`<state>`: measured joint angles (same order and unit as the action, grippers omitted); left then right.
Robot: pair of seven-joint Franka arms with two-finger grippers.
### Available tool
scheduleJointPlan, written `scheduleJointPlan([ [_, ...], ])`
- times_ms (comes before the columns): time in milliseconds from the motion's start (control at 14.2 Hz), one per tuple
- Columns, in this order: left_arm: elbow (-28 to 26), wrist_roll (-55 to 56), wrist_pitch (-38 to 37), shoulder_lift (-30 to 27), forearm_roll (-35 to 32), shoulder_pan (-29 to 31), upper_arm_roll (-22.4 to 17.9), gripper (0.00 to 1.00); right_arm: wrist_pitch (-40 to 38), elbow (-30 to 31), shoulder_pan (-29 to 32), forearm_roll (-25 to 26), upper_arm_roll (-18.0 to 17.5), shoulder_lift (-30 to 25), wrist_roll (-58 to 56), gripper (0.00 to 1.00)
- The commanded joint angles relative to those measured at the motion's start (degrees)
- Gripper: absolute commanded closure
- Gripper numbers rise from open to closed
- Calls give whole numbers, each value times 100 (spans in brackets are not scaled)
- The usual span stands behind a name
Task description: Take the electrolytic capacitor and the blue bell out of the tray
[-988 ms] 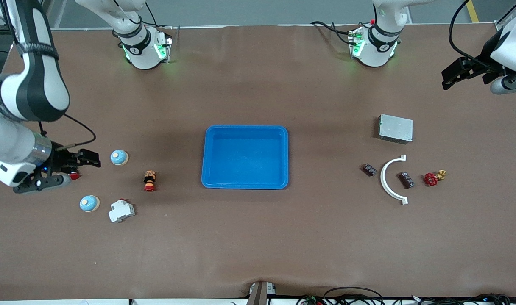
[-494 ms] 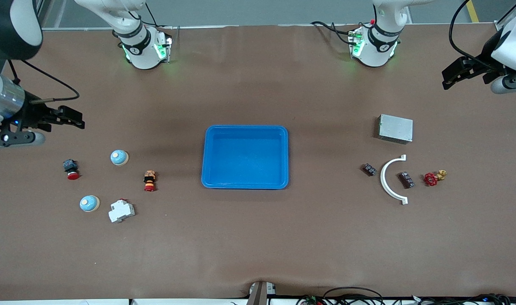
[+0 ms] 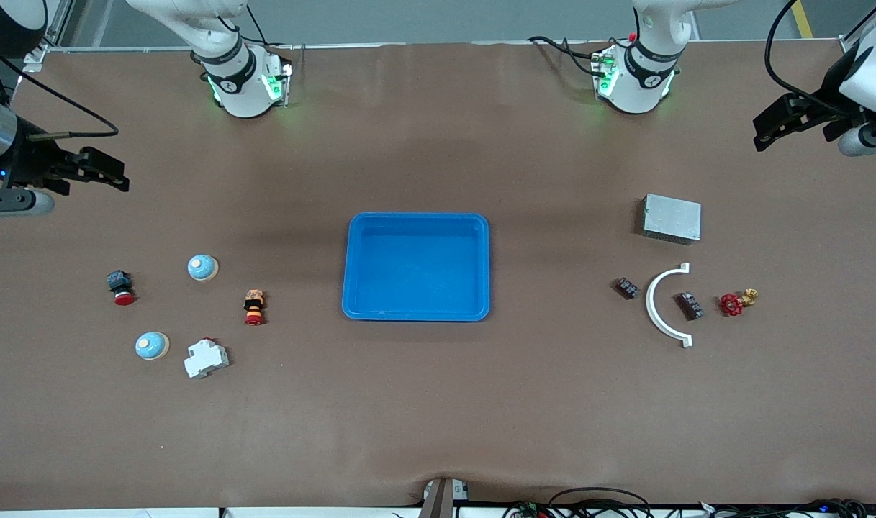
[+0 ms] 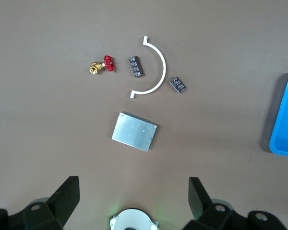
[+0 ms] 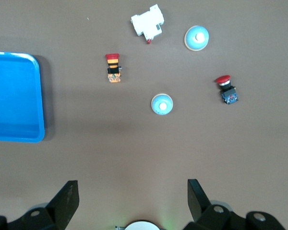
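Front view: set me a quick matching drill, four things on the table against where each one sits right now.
Things
1. blue tray
2. metal box
3. white breaker
4. red valve

Places
A. toward the left arm's end, farther from the front camera than the white arc
B. toward the right arm's end, beside the blue bell that lies nearest the front camera
C. middle of the table, nothing in it
D. toward the left arm's end, beside the capacitor that lies inside the arc's curve

Pairs: 1-C, 2-A, 3-B, 4-D
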<state>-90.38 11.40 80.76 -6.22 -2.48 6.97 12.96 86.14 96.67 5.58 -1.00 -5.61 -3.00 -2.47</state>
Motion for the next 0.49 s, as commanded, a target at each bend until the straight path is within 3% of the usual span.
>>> scheduleJointPlan([
  [0,55,-32,-96,-72,151,41,-13,0,61,571,-30,21,68,-605,115,0],
  [282,55,-32,-96,-63,160,41,-13,0,69,651,-512,21,656,-649,106,0],
  [424,55,-41,-96,-63,256,41,-13,0,244,852,-540,21,719,-833,106,0],
])
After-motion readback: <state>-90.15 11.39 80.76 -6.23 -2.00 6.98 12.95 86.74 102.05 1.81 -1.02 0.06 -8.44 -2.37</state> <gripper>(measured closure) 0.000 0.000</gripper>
